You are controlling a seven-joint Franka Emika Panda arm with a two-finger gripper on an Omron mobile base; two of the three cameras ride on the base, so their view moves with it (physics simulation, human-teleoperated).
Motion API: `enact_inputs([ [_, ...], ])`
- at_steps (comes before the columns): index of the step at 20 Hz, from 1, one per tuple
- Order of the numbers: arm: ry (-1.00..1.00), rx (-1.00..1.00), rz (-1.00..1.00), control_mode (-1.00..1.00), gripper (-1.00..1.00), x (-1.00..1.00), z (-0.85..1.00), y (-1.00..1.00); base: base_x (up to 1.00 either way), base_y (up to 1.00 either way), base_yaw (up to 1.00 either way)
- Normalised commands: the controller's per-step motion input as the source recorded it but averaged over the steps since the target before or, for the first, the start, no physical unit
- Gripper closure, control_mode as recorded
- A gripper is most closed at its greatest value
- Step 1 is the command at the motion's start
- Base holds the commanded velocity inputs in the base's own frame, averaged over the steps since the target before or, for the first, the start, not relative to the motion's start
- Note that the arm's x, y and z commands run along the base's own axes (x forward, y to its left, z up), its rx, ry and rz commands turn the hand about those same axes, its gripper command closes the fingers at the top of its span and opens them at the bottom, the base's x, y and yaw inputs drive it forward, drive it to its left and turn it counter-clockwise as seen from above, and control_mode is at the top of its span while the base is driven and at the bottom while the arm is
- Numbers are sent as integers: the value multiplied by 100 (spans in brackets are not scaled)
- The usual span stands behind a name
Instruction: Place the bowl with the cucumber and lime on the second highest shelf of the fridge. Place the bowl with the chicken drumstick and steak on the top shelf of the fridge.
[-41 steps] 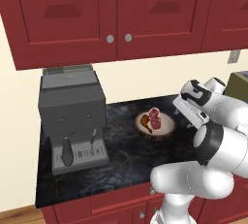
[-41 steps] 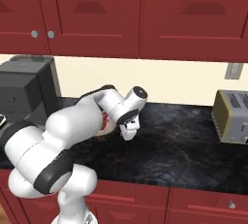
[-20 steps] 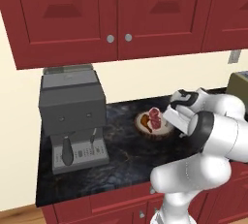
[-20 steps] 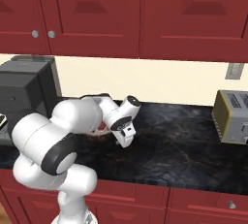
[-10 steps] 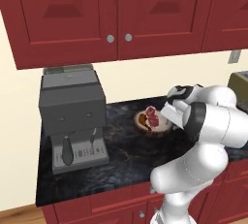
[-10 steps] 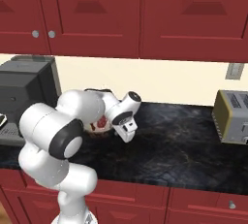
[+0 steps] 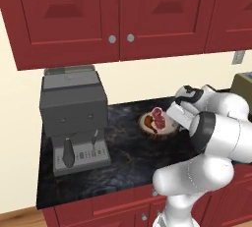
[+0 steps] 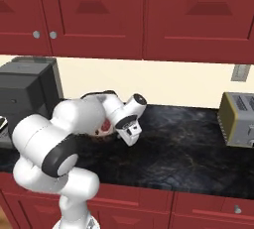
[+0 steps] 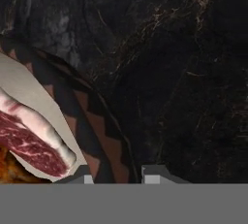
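The gripper (image 9: 116, 173) is clamped on the rim of the brown patterned bowl (image 9: 104, 136), one fingertip inside, one outside. The bowl sits on the dark marble worktop (image 7: 128, 157), at three o'clock from the grey coffee machine (image 7: 74, 118), holding the steak (image 9: 34, 140) and chicken drumstick (image 9: 7, 167)

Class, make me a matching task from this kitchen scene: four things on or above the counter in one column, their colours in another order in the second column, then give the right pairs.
Things:
1. coffee machine
2. steak
3. cabinet doors
4. countertop

Colours:
A. black with pale veins
B. dark red
C. grey
D. pinkish-red with pale marbling

Pairs: 1-C, 2-D, 3-B, 4-A
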Motion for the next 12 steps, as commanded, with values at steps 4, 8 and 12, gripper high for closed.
enact_inputs([
  [4, -16, 0, -5, -100, 100, -81, 46, 11, 0, 0, 0],
  [8, -5, 1, -8, -100, 100, -70, 80, 26, 0, 0, 0],
  [12, -1, 4, -14, -100, 100, -72, 86, 20, 0, 0, 0],
])
